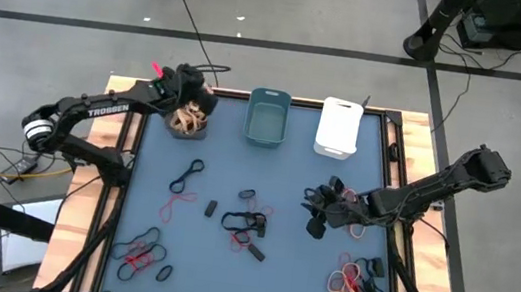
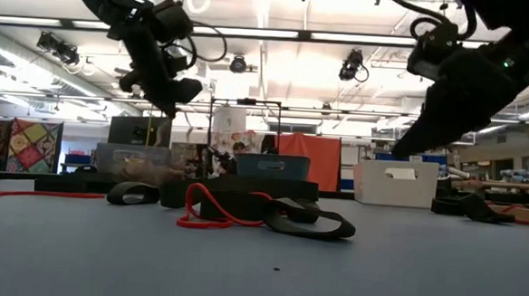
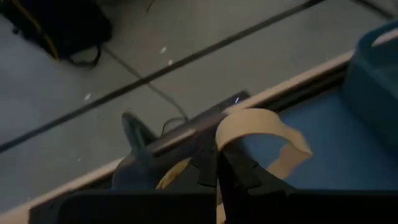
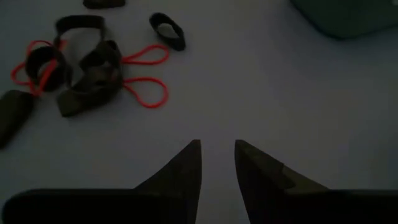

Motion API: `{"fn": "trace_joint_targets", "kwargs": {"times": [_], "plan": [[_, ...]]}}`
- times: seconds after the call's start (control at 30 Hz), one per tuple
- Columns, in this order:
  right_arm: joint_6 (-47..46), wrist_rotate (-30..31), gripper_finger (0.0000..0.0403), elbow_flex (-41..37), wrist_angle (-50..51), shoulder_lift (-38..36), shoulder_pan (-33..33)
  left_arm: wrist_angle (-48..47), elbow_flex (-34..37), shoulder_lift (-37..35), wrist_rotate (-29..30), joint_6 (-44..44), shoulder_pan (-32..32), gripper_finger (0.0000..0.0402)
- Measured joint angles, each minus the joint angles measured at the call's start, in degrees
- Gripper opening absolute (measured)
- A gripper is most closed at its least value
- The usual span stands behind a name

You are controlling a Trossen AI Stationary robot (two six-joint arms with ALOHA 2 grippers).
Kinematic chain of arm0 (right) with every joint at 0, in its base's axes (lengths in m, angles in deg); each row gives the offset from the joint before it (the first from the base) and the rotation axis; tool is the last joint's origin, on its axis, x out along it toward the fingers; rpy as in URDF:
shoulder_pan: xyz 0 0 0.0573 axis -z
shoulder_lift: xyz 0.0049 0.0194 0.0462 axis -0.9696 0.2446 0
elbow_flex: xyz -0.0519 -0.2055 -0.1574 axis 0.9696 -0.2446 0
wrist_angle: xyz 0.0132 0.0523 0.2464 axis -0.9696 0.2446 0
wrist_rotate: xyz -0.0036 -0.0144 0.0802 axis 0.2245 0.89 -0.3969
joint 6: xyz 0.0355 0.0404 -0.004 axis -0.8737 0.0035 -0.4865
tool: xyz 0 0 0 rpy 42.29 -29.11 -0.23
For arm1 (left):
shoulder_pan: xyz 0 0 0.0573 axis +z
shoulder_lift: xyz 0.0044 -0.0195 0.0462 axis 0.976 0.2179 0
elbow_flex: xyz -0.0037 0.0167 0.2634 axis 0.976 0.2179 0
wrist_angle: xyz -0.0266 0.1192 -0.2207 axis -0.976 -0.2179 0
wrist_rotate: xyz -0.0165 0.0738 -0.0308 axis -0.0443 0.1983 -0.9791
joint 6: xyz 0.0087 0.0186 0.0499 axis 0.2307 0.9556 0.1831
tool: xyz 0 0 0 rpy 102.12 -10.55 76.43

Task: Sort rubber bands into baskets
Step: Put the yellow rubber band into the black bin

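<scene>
Left pincer (image 3: 217, 171) is clamped on a tan band (image 3: 261, 134), held above the grey basket (image 1: 188, 121) at the counter's (image 1: 226, 177) far left corner. I judge it is there to let the band fall in with the tan ones already heaped inside. The teal basket (image 1: 267, 119) and white basket (image 1: 338, 128) sit beside it along the far edge.

The right pincer (image 4: 217, 163) hangs over bare counter near the right side, fingers a little apart and gripping nothing, aimed toward a tangle of black bands (image 4: 87, 68) and red bands (image 4: 146, 74), likely its next pick.

More bands lie in clumps: centre (image 1: 246, 220), near left (image 1: 143, 255) and near right (image 1: 355, 285). From the low view only the lower parts of the grey and teal baskets are hidden behind the nearest clump, the white basket is in plain view, and what lies inside the teal and white ones I cannot make out.
</scene>
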Motion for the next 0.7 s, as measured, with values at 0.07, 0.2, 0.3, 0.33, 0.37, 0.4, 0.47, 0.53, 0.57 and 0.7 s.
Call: {"fn": "trace_joint_targets", "kwargs": {"times": [0.07,0.2,0.3,0.33,0.37,0.4,0.47,0.53,0.57,0.7], "plan": [[-1.14,-0.14,0.0109,-0.58,-0.01,0.00,0.00,-2.44,0.00,0.00,-0.04,-0.57,0.59,0.0004],[-1.20,-1.86,0.0109,-1.99,-0.88,0.02,0.00,-6.22,0.00,0.02,-0.82,-1.14,0.90,0.0008],[-1.74,-2.40,0.0111,-2.77,-2.31,0.02,0.00,-8.24,0.00,0.04,-1.60,-0.99,0.84,0.0016],[-3.11,-2.16,0.0112,-2.83,-2.39,0.02,0.00,-8.67,0.00,0.04,-1.62,-0.16,0.84,0.0019],[-4.58,-1.43,0.0112,-2.83,-2.50,0.02,0.11,-9.07,0.00,0.04,-1.61,0.37,0.86,0.0021],[-5.79,-0.73,0.0112,-2.83,-2.71,0.02,0.38,-9.59,0.00,0.04,-1.60,1.38,0.86,0.0024],[-6.82,0.00,0.0111,-2.83,-3.01,0.02,1.13,-10.59,0.00,0.04,-1.62,2.59,0.81,0.0029],[-6.72,0.00,0.0110,-2.83,-2.99,0.02,1.85,-11.34,0.00,0.04,-1.80,2.71,0.79,0.0034],[-6.70,-0.02,0.0110,-2.83,-2.99,0.02,2.16,-11.75,0.00,0.05,-1.83,2.71,0.74,0.0038],[-6.67,-0.02,0.0113,-2.83,-2.99,0.02,2.98,-11.09,0.00,0.07,-1.38,2.56,0.53,0.0073]]}}
